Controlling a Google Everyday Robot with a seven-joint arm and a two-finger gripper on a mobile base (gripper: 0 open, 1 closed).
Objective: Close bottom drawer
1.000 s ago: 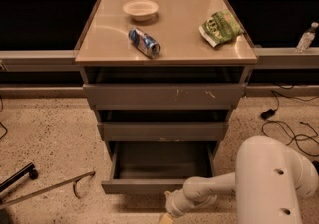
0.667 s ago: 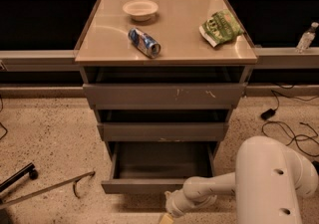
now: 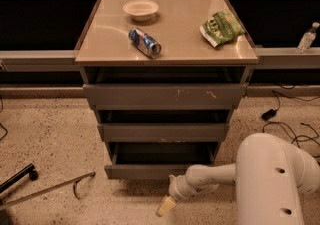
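The white arm [image 3: 215,174] reached leftward from its bulky housing at lower right, low over the speckled floor [image 3: 50,134]. Its wrist bent down so the hand [image 3: 167,205] hung just in front of the bottom drawer [image 3: 145,171]; the hand was spread wide open. That drawer stood pulled out under the desk [image 3: 190,44], its dark box exposed, below the middle drawer [image 3: 162,132].

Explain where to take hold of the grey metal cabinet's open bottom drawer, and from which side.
Likely the front panel's top edge on the plain grey bottom drawer, from above: it is flat, handleless, pulled open. The gripper hovers low before it.
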